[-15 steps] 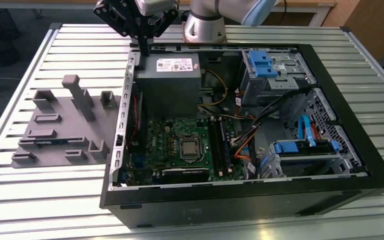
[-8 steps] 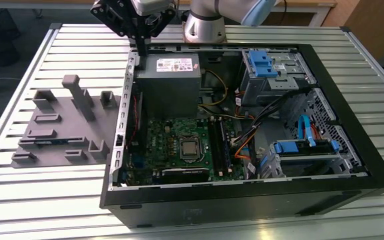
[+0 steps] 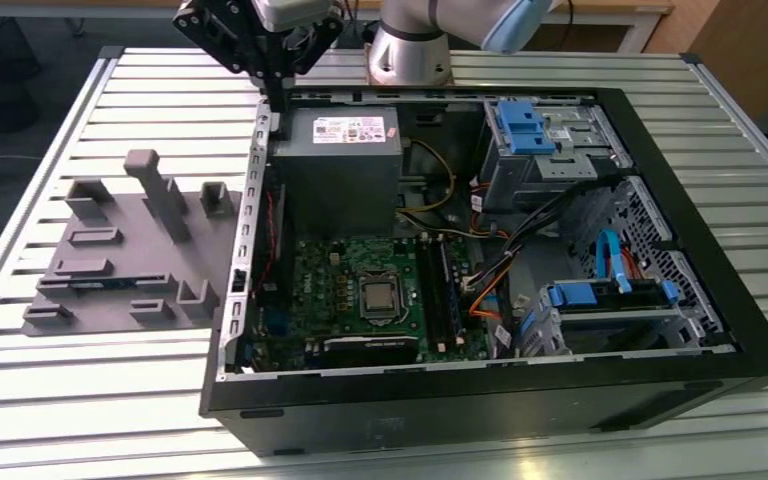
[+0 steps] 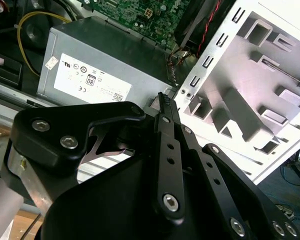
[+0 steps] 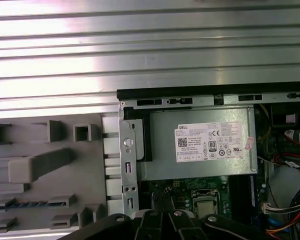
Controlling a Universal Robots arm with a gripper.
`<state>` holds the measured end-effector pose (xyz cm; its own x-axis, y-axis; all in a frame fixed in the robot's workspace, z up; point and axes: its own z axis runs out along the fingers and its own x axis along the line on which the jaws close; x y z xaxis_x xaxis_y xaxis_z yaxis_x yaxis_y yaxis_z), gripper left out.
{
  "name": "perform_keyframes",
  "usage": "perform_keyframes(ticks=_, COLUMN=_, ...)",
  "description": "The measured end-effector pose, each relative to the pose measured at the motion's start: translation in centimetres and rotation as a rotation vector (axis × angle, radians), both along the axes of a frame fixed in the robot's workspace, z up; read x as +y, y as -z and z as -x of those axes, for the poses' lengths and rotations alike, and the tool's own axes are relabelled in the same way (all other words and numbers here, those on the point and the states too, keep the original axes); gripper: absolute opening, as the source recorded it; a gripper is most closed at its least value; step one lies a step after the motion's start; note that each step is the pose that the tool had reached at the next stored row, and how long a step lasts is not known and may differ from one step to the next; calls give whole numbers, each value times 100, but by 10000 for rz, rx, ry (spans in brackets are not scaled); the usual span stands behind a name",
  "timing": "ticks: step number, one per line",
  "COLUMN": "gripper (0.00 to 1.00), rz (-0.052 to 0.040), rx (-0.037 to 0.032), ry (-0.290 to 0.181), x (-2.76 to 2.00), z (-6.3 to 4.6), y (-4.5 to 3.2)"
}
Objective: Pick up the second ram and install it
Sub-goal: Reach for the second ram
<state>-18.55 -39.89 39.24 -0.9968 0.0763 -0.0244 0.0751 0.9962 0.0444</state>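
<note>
End effector (image 3: 279,108) hangs at about eleven o'clock in the exterior view, over the corner of the computer case (image 3: 491,405) beside the power supply. Its two slim fingers are pressed together with nothing between them, so it carries no stick.

Out at nine o'clock from the case, the grey fixture (image 3: 111,300) lies flat on the slatted worktop (image 3: 77,410). In the first wrist view the second ram (image 5: 20,204) shows as a thin blue stick seated on edge in one of the fixture's low slots, just beside the tall peg (image 3: 160,195) and well apart from the end effector. Judged from this, the pickup is not yet made.

To do it well, the fingers should spread before they come near the fixture. They should line up across the stick's thin edge near its middle and pinch the board edge, not the chips. A straight lift out of the slot should keep the stick from binding, and the path toward three o'clock has to pass clear of the tall peg and the case's metal side wall (image 3: 253,200).

Inside the case, at three o'clock from that wall, sit the power supply (image 3: 337,160) and below it the green motherboard (image 3: 324,270). The dark memory slots (image 3: 432,290) run just beside the processor socket (image 3: 377,297). I cannot tell whether a stick already sits there. The stick's notch will need to match the slot, and it should be pushed in squarely.
</note>
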Motion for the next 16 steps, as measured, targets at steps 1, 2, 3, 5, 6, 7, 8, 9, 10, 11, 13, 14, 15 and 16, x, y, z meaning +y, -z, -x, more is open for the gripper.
perform_keyframes(ticks=1, gripper=11, rz=0, rx=0, ry=0, x=0, z=9, y=0)
perform_keyframes(ticks=2, gripper=11, rz=-1, rx=0, ry=0, x=0, z=20, y=1)
perform_keyframes(ticks=3, gripper=11, rz=0, rx=0, ry=0, x=0, z=29, y=0)
perform_keyframes(ticks=5, gripper=11, rz=0, rx=0, ry=0, x=0, z=47, y=1)
perform_keyframes(ticks=6, gripper=11, rz=0, rx=-1, ry=0, x=0, z=54, y=1)
perform_keyframes(ticks=7, gripper=11, rz=-1, rx=-1, ry=0, x=0, z=59, y=1)
perform_keyframes(ticks=8, gripper=11, rz=0, rx=0, ry=0, x=0, z=64, y=1)
perform_keyframes(ticks=9, gripper=11, rz=0, rx=0, ry=0, x=0, z=70, y=1)
perform_keyframes(ticks=10, gripper=11, rz=1, rx=0, ry=0, x=0, z=77, y=1)
perform_keyframes(ticks=11, gripper=11, rz=0, rx=0, ry=0, x=0, z=84, y=1)
perform_keyframes(ticks=13, gripper=11, rz=0, rx=0, ry=0, x=0, z=96, y=2)
perform_keyframes(ticks=14, gripper=11, rz=-1, rx=-1, ry=0, x=0, z=102, y=2)
perform_keyframes(ticks=15, gripper=11, rz=-1, rx=-1, ry=0, x=0, z=108, y=2)
perform_keyframes(ticks=16, gripper=11, rz=0, rx=0, ry=-1, x=0, z=113, y=2)
